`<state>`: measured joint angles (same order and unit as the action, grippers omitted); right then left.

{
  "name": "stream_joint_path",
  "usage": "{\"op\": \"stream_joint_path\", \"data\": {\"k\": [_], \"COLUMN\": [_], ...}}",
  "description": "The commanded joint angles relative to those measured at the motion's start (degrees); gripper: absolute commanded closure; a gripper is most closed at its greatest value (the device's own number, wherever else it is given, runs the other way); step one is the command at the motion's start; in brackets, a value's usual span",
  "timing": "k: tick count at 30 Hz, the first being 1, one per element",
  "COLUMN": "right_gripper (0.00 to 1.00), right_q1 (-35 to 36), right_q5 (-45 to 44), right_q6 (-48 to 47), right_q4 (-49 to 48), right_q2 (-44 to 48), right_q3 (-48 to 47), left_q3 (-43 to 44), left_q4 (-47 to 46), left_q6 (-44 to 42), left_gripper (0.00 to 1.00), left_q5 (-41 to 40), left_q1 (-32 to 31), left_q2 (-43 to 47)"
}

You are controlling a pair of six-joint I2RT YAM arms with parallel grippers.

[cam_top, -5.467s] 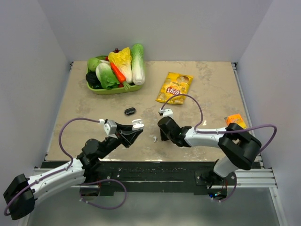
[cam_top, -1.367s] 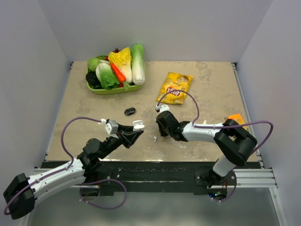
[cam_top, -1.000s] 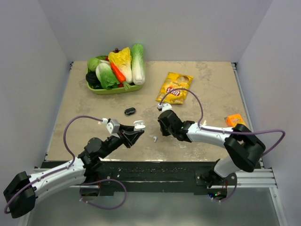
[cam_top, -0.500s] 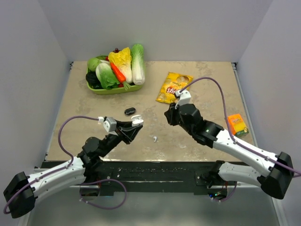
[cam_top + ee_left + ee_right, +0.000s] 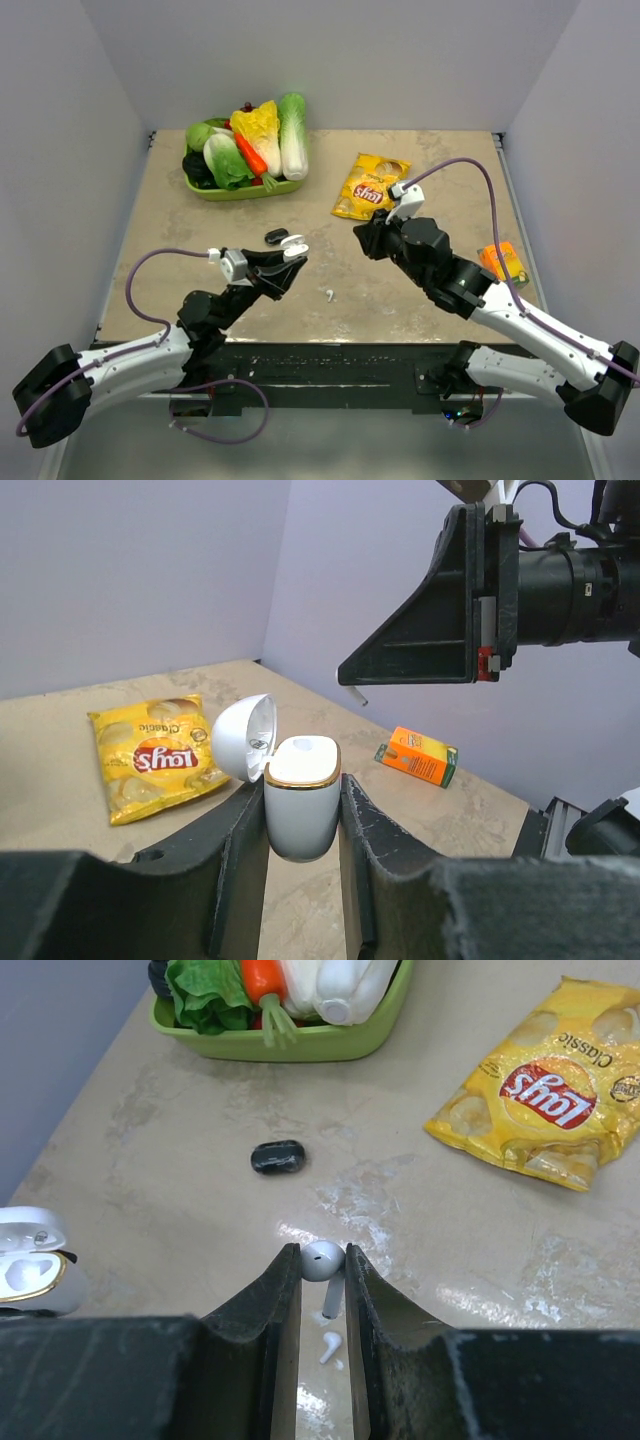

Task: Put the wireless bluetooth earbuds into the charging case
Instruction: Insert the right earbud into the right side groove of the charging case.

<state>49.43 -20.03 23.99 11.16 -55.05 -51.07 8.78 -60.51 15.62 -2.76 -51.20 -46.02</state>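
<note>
two white earbuds in play. one earbud (image 5: 325,1268) is pinched by its head between the right gripper (image 5: 322,1252) jaws, stem hanging down, up in the air well above the table (image 5: 440,170). the second earbud (image 5: 328,295) lies loose on the table, between the two arms. left gripper (image 5: 300,805) jaws are pressed onto the sides of the charging case (image 5: 302,780), held upright off the table with its lid (image 5: 243,738) flipped open to the side. held bud and case are well apart, nothing inserted yet as far as i can tell.

risks from here:
- grip is on the rounded head only, so the bud could twist or pop out on the way over.
- the right jaws look wide next to the case opening, so they may knock the rim or lid before the stem seats.
- the case hangs in one grip with no table under it, so a downward push could tilt it or slide it through the jaws.
- stem may meet the wrong socket or arrive turned, then sit proud.
- the loose bud is tiny and flat on the table, so it is easy to nudge away.

dark oval thing (image 5: 276,236) lies beyond the case, can't tell what it is.
</note>
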Motion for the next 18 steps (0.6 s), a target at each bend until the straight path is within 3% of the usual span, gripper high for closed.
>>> {"op": "stream_joint_path", "data": {"k": [1, 11, 18], "right_gripper": [1.0, 1.0, 1.0], "right_q1": [-0.03, -0.03, -0.12], "right_q5": [0.79, -10.27, -12.04], "right_q6": [2.81, 5.89, 7.56], "right_q4": [-1.06, 3.96, 5.19], "right_q2": [-0.06, -6.12, -8.41], "right_q3": [-2.8, -7.03, -7.55], "left_q3": [0.01, -1.3, -2.62], "left_q4": [-8.92, -8.04, -6.29], "left_q6": [-0.5, 2.13, 2.75], "left_gripper": [1.0, 1.0, 1.0], "left_q5": [1.71, 1.62, 1.18], "left_q1": [-0.39, -0.57, -0.66], "left_q2": [-2.05, -0.83, 1.54]}}
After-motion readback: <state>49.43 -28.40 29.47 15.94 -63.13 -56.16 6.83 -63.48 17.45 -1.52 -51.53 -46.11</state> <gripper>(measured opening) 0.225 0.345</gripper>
